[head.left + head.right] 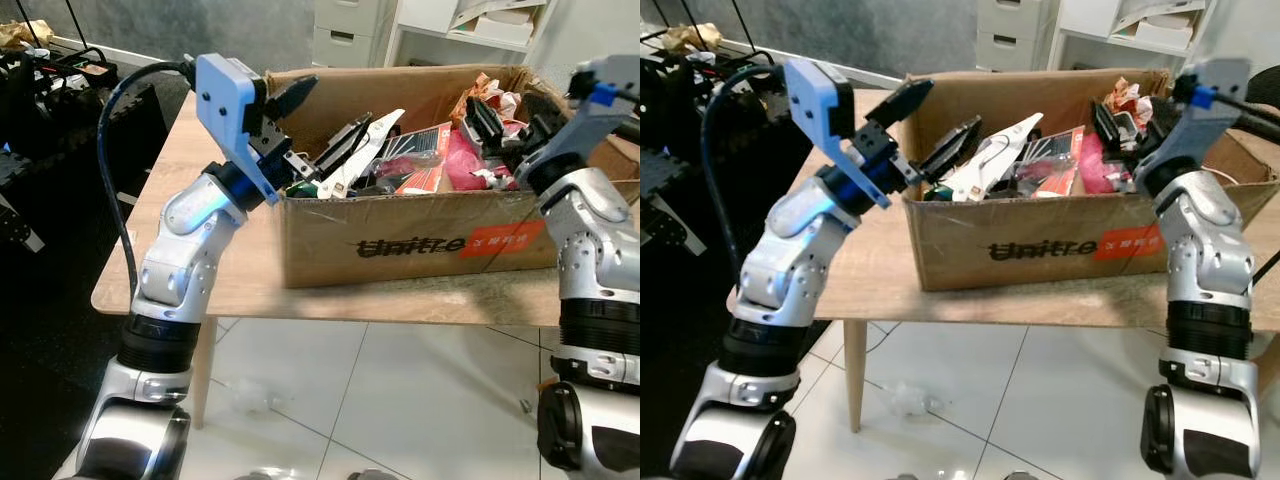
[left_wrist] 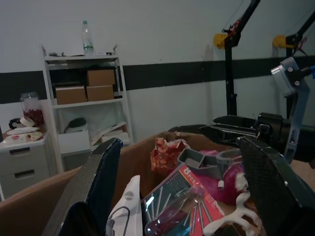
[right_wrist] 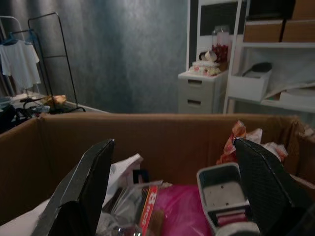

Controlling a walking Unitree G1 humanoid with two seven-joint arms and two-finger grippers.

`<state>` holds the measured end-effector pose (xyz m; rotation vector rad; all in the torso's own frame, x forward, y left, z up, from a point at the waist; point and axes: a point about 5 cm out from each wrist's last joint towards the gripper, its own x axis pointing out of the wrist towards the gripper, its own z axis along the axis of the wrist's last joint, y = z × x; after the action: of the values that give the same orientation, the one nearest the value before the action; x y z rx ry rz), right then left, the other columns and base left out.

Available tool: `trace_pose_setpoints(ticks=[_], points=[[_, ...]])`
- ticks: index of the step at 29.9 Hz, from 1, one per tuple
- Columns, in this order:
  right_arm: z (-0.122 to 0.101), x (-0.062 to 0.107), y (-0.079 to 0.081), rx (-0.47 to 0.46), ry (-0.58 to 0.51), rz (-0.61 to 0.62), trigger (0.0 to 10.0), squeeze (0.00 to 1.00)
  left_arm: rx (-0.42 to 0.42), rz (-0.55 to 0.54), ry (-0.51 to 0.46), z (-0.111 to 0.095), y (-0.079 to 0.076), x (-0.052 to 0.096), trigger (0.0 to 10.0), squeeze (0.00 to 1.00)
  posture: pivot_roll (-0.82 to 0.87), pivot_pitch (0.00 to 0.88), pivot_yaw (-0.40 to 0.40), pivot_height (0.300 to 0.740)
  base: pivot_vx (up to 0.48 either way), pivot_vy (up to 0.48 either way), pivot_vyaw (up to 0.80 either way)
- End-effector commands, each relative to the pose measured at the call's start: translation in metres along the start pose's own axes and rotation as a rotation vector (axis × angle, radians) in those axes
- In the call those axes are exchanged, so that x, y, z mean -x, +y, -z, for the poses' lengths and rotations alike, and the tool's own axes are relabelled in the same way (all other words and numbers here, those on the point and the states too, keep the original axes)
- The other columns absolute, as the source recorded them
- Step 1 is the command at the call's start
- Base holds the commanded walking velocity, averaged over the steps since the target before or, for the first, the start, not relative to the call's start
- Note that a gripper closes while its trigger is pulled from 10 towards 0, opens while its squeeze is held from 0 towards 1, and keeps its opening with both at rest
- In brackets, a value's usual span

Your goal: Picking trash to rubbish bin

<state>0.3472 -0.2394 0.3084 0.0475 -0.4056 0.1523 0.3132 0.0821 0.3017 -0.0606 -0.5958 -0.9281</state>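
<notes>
Wooden table (image 1: 240,285), cardboard box (image 1: 400,245) lengthwise left-right; both grippers' fingers apart over trash (image 1: 425,165).

Left pincer (image 2: 184,196) spread wide above trash-filled cardboard box (image 2: 29,204).

Open brown cardboard box (image 1: 400,240) printed "Unitree", standing upright on a wooden table, filled with mixed trash (image 1: 420,165): red packets, pink plastic, white pieces.
</notes>
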Motion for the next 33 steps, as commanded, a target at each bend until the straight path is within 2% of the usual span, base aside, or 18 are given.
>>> trace_pose_setpoints(ticks=[1,2,4,5,6,10,12,15,16,20,25,28,30,32,33], points=[[-0.006,-0.001,-0.003,0.006,-0.037,0.020,10.0,0.00,0.004,0.019,-0.036,-0.008,-0.003,-0.004,10.0,0.00,-0.05,0.081,0.017,0.740,0.000,0.000,0.00],[-0.011,-0.001,-0.002,-0.007,-0.070,0.016,10.0,0.00,0.015,0.026,-0.045,-0.009,-0.004,-0.004,10.0,0.00,-0.05,0.081,0.017,0.740,0.000,0.000,0.00],[-0.011,-0.001,-0.002,-0.007,-0.070,0.016,10.0,0.00,0.015,0.026,-0.045,-0.009,-0.004,-0.004,10.0,0.00,-0.05,0.081,0.017,0.740,0.000,0.000,0.00],[-0.025,-0.001,0.001,-0.103,-0.176,-0.001,10.0,0.00,0.051,0.045,-0.062,-0.011,-0.007,-0.004,10.0,0.00,-0.04,0.081,0.017,0.740,0.000,0.000,0.00],[-0.031,0.000,0.003,-0.147,-0.218,-0.021,10.0,0.00,0.070,0.059,-0.068,-0.011,-0.008,-0.004,10.0,0.00,-0.05,0.081,0.018,0.740,0.000,0.000,0.00],[-0.038,0.001,0.004,-0.182,-0.262,-0.040,10.0,0.00,0.102,0.096,-0.071,-0.010,-0.013,-0.003,10.0,0.00,-0.04,0.082,0.017,0.740,0.000,0.000,0.00],[-0.038,0.001,0.004,-0.182,-0.262,-0.040,10.0,0.00,0.102,0.096,-0.071,-0.010,-0.013,-0.003,10.0,0.00,-0.04,0.082,0.017,0.740,0.000,0.000,0.00],[-0.038,0.000,0.002,-0.185,-0.269,-0.024,10.0,0.00,0.275,0.277,-0.080,-0.004,-0.037,0.002,10.0,0.00,-0.04,0.082,0.018,0.740,0.000,0.000,0.00],[-0.038,0.000,0.002,-0.185,-0.269,-0.024,10.0,0.00,0.275,0.277,-0.080,-0.004,-0.037,0.002,10.0,0.00,-0.04,0.082,0.018,0.740,0.000,0.000,0.00],[-0.033,-0.007,-0.004,-0.169,-0.251,-0.005,10.0,0.00,0.407,0.443,-0.053,0.006,-0.059,0.006,10.0,0.00,-0.05,0.085,0.023,0.740,0.000,0.000,0.00],[-0.028,-0.013,-0.008,-0.162,-0.226,0.007,10.0,0.00,0.439,0.486,-0.050,0.008,-0.065,0.005,10.0,0.00,-0.05,0.090,0.027,0.740,0.000,0.000,0.00],[-0.018,-0.021,-0.012,-0.151,-0.165,0.013,10.0,0.00,0.455,0.507,-0.041,0.009,-0.070,0.002,10.0,0.00,-0.04,0.106,0.034,0.740,0.000,0.000,0.00],[-0.016,-0.028,-0.005,-0.165,-0.159,-0.074,10.0,0.00,0.463,0.493,-0.037,0.009,-0.071,0.000,10.0,0.00,-0.04,0.117,0.040,0.740,0.000,0.000,0.00],[-0.022,-0.030,0.003,-0.180,-0.195,-0.142,10.0,0.00,0.469,0.478,-0.039,0.008,-0.070,-0.001,10.0,0.00,-0.04,0.119,0.042,0.740,0.000,0.000,0.00],[-0.030,-0.031,0.012,-0.189,-0.231,-0.215,10.0,0.00,0.473,0.465,-0.041,0.007,-0.069,-0.001,10.0,0.00,-0.03,0.134,0.050,0.740,0.000,0.000,0.00]])
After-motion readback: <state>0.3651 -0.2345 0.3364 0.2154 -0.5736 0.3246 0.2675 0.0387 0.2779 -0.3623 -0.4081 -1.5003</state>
